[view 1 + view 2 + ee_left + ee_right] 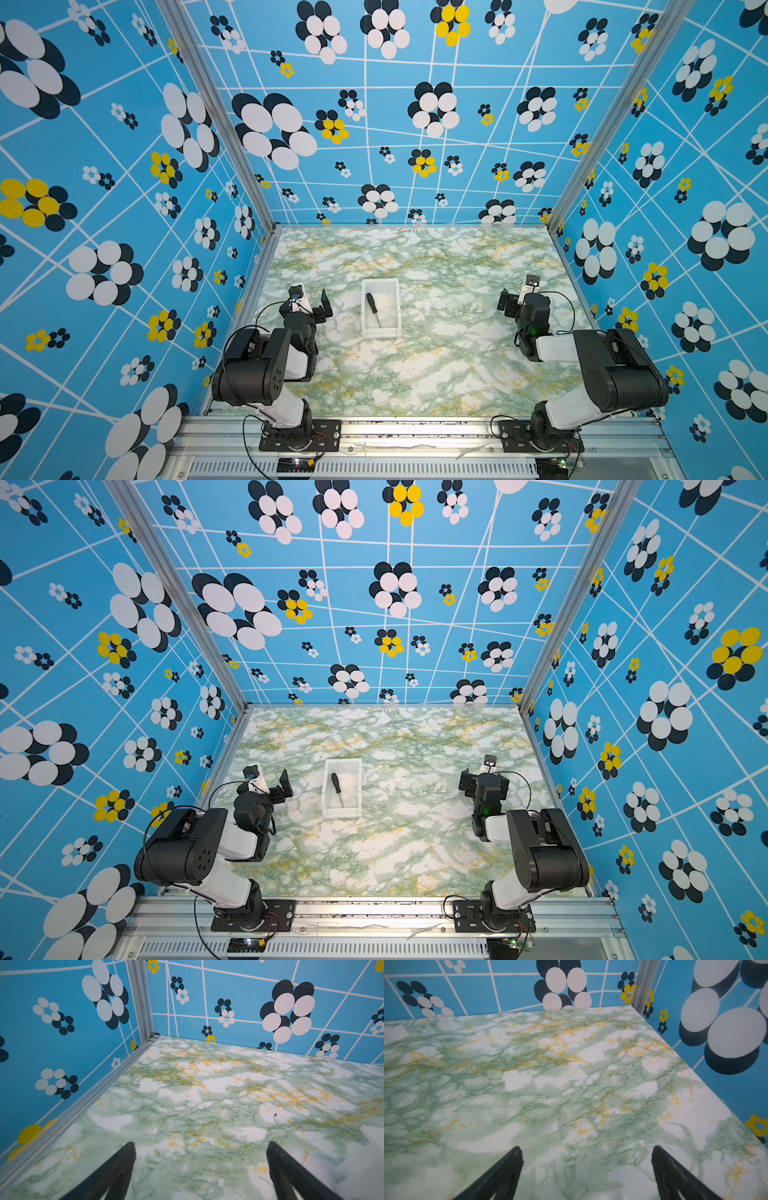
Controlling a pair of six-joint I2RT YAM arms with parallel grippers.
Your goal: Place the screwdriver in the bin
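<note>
Empty and spread wide, the left gripper [200, 1145] hangs low over the surface [187, 1095], its two black fingers [118, 1167] well apart with only the marble pattern between them. The right gripper [586, 1148] is the same: jaws apart, nothing held, open surface ahead of it as far as the far corner.

In both top views the bin [380, 332] lies between the two grippers, near the left gripper and well apart from the right gripper. Its corner shows as a white blur at the edge of the left wrist view. The screwdriver [372, 307] lies inside the bin, slanted, with its black handle toward the bin's far end and the thin shaft pointing to its near wall, wholly within the rim.

On each gripper's outer side the blue patterned wall [232, 257] stands close, with a metal rail [83, 1105] along the left surface edge. Ahead of both grippers, and between the right gripper and the bin, the surface is open.
</note>
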